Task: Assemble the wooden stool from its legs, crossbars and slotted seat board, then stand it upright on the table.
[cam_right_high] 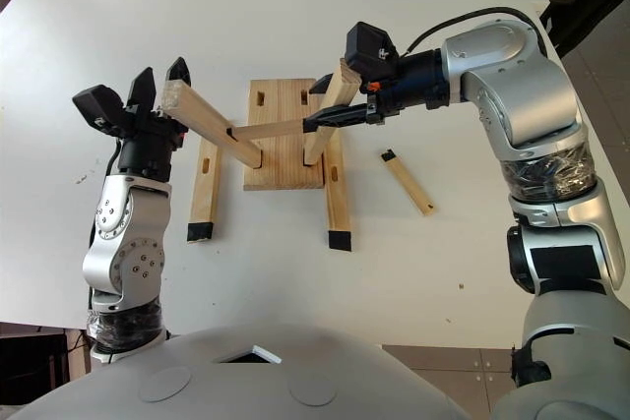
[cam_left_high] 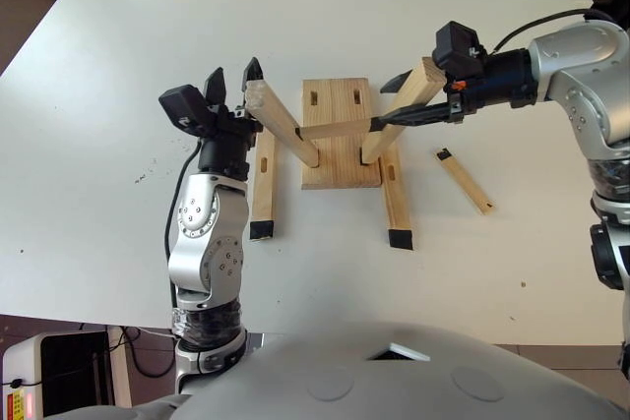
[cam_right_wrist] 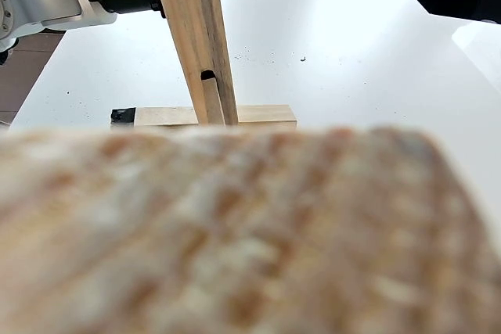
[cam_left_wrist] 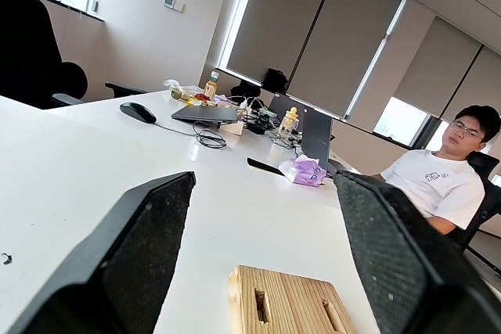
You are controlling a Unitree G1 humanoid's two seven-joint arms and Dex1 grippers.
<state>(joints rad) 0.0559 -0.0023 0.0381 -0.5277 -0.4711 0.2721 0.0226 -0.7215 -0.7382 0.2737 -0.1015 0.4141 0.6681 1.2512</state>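
Wooden stool (cam_left_high: pixel 340 130), partly assembled, at the middle of the white table (cam_left_high: pixel 98 145).

Head view: the slotted seat board (cam_left_high: pixel 335 164) lies flat. Two legs stand on it, tilted outward: the left standing leg (cam_left_high: pixel 285 125) and the right standing leg (cam_left_high: pixel 421 81), joined by a crossbar (cam_left_high: pixel 335 130). The left flat leg (cam_left_high: pixel 264 189) lies on the table near the board's left edge, and the right flat leg (cam_left_high: pixel 396 199) lies just beside its right edge (black caps toward the robot). A loose crossbar (cam_left_high: pixel 465 182) lies farther right, apart from the board. The left gripper (cam_left_high: pixel 233 71) is raised with its fingers spread, and the top of the left standing leg is just beside one finger. The right gripper (cam_left_high: pixel 399 100) pinches the right standing leg, one finger on either side.

Left wrist view: the two dark fingers (cam_left_wrist: pixel 149 248) stand wide apart, with the seat board's far end visible between them, lower down. A tissue pack (cam_left_wrist: pixel 301 171) sits on a second table beyond.

Right wrist view: blurred wood lies close to the lens. Beyond it, the crossbar meets the left standing leg at a slot.
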